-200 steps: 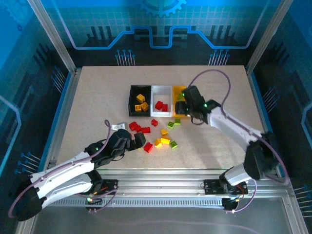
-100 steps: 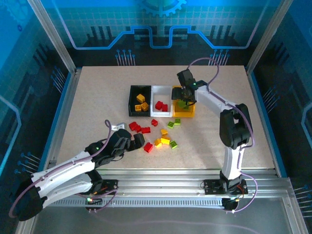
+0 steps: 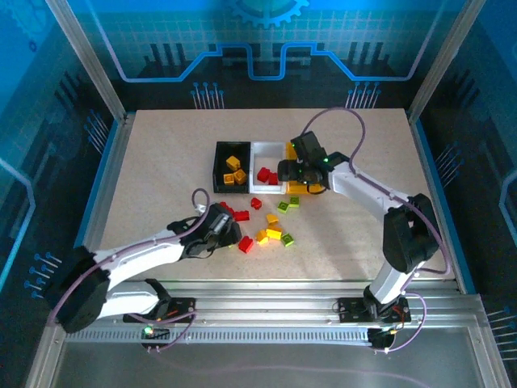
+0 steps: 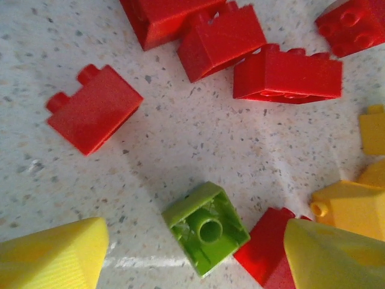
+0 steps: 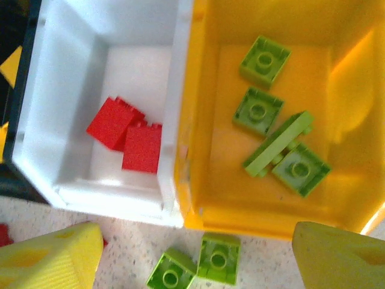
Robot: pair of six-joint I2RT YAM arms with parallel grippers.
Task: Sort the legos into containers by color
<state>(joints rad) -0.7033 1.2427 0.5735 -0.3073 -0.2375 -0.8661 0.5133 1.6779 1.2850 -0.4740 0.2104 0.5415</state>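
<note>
Black (image 3: 229,167), white (image 3: 267,164) and yellow-orange (image 3: 299,189) bins stand in a row. Loose red (image 3: 224,210), yellow (image 3: 266,235) and lime green (image 3: 287,240) legos lie in front of them. My left gripper (image 3: 233,233) is open low over the pile. A lime green brick (image 4: 206,227) lies upside down between its yellow fingertips (image 4: 54,256), and a red brick (image 4: 264,248) sits by the right one. My right gripper (image 3: 293,171) hangs open and empty over the yellow bin's (image 5: 198,120) front edge. Several green bricks (image 5: 274,123) lie in that bin, and two red ones (image 5: 127,135) in the white bin (image 5: 66,120).
Two green bricks (image 5: 219,257) lie on the table just in front of the yellow bin. Several red bricks (image 4: 287,75) and a yellow brick (image 4: 349,208) crowd the left gripper. The black bin holds yellow bricks (image 3: 235,170). A metal frame rail (image 3: 266,303) runs along the near edge.
My left arm has lowered toward the loose bricks. My right gripper has drawn back a little from over the yellow bin toward its front-left corner.
</note>
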